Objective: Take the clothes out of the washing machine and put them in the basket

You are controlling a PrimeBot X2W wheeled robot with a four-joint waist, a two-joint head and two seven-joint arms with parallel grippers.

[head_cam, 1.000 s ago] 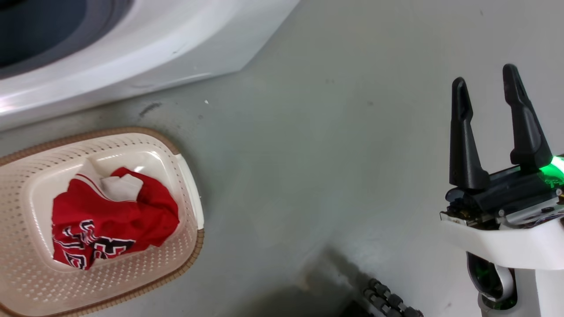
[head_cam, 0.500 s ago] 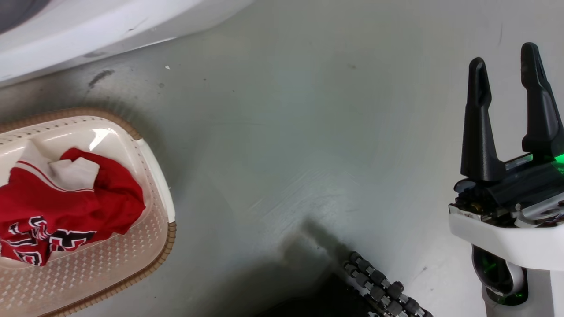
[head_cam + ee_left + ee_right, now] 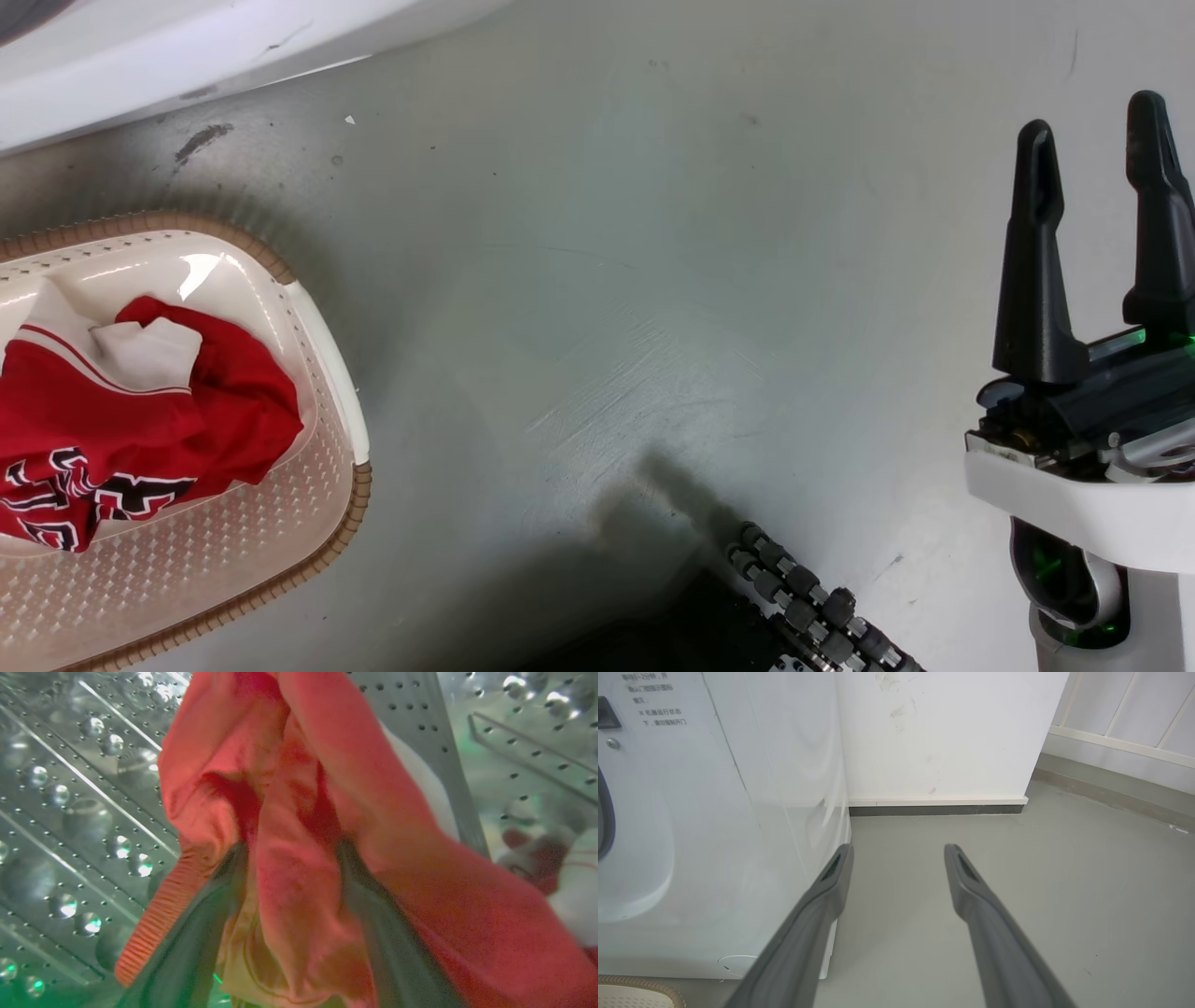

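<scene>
The left end effector (image 3: 289,858) is closing on a bunched fold of limp, seemingly light red garment (image 3: 299,905) inside the washing machine drum (image 3: 70,812); the right end effector (image 3: 1092,117) hangs spread, empty; a jersey (image 3: 131,420) lies in the basket (image 3: 359,485).

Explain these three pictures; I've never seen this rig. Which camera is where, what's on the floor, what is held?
This is a wheeled robot with two arms, each ending in a two-fingered gripper. The head camera looks down at the floor: a basket holding a red jersey, the white washing machine beyond, and the right gripper open and empty. The left wrist camera looks along the left gripper, inside the steel drum, closing on a red garment. The right wrist camera shows that gripper's fingers over floor beside the machine.
</scene>
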